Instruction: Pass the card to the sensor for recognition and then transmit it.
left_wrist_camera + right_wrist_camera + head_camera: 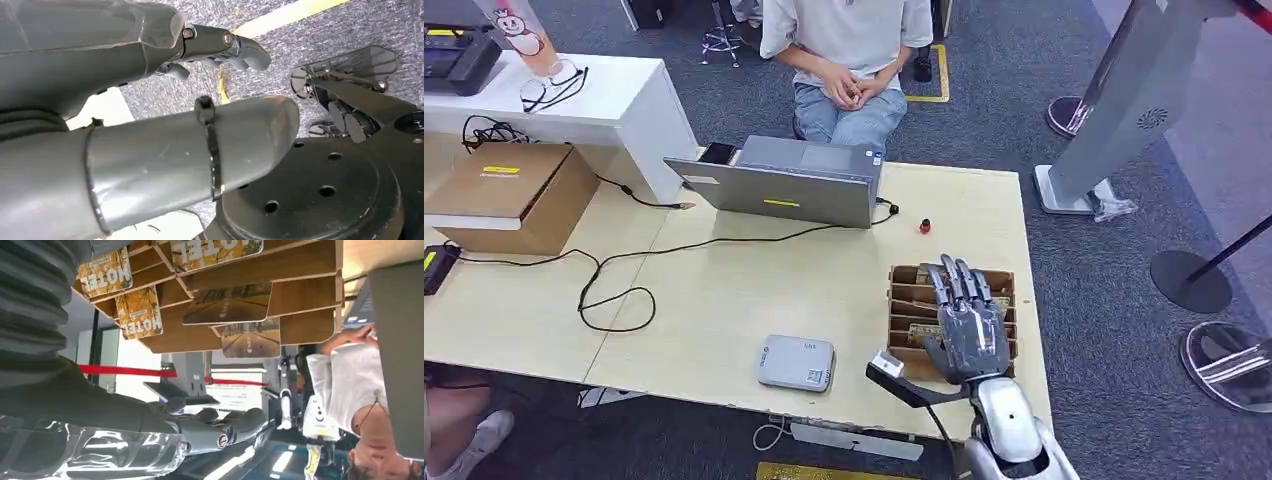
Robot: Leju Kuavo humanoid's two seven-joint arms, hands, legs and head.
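A wooden card rack (905, 294) stands at the right end of the table, near the front edge. In the right wrist view several yellow hotel cards (227, 303) stick out of the rack's slots (306, 296). My right hand (969, 322) hovers flat over the rack with its fingers (221, 433) stretched out and apart, holding nothing. The grey card sensor (795, 362) lies on the table to the left of the rack. My left hand (175, 150) hangs beside my body above the carpet, its fingers spread around nothing.
A person (849, 60) sits behind the table with hands clasped. An open laptop (789, 185) stands in front of them, a small red thing (925, 226) beside it. A black cable (614, 290) loops across the table's left, past a cardboard box (509, 195).
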